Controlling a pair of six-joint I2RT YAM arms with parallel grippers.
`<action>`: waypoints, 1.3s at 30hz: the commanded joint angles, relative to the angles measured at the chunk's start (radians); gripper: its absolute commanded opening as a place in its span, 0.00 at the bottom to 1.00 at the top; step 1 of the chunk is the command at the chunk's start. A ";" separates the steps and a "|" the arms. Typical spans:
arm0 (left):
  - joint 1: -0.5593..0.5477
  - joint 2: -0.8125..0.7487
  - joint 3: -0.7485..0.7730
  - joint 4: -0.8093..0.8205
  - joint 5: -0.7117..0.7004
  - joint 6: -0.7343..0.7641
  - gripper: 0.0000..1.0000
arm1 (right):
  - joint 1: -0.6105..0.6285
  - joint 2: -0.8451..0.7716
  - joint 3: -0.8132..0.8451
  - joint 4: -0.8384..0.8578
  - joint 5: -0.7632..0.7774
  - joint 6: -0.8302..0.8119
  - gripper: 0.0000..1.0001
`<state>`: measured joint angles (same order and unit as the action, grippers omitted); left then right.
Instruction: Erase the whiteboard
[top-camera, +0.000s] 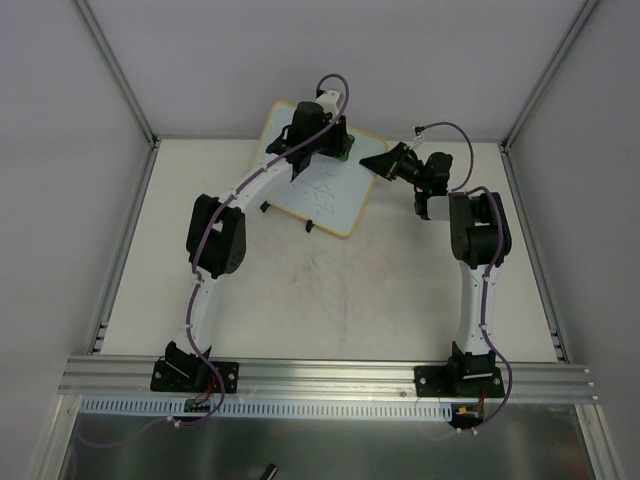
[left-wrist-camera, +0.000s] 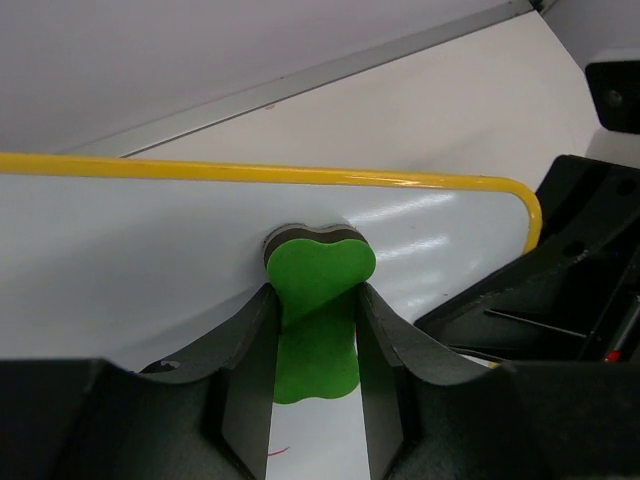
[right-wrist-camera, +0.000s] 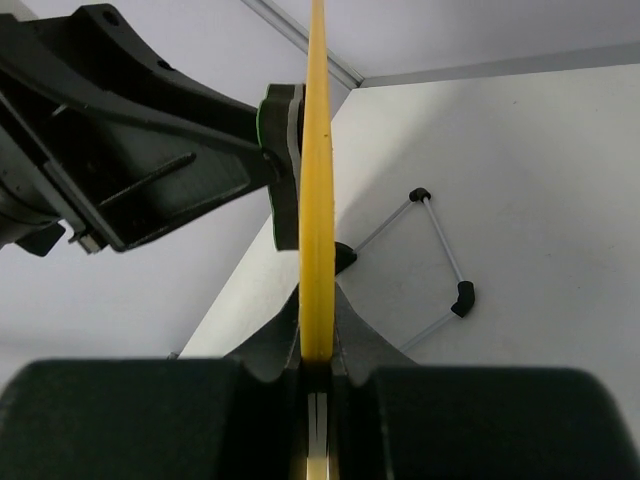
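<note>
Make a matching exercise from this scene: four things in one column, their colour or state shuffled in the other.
Things:
1. whiteboard
2. eraser
3. left tool
4. right tool

Colour or state:
A. shut on the eraser
B. green
C. shut on the whiteboard's edge
D. yellow rim

Pairs: 1-D, 2-B, 3-A, 4-C

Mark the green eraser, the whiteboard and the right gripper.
green eraser (left-wrist-camera: 318, 290): left wrist view, on its green front face.
whiteboard (top-camera: 335, 205): top external view, on the white writing surface.
right gripper (right-wrist-camera: 318, 325): right wrist view, midway between fingertips clamping the yellow frame.
</note>
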<state>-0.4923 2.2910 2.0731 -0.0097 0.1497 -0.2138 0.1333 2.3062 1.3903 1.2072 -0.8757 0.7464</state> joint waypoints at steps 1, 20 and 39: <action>-0.037 0.024 0.028 0.034 -0.022 0.106 0.00 | 0.012 -0.065 0.003 0.055 -0.069 -0.093 0.00; 0.007 0.018 -0.068 0.039 -0.168 -0.007 0.00 | 0.011 -0.070 0.003 0.057 -0.071 -0.088 0.00; 0.192 -0.116 -0.415 0.085 -0.257 -0.274 0.00 | 0.012 -0.077 -0.004 0.060 -0.069 -0.081 0.00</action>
<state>-0.3180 2.1696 1.7287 0.1879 0.0086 -0.4599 0.1337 2.3062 1.3903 1.1805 -0.8612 0.7544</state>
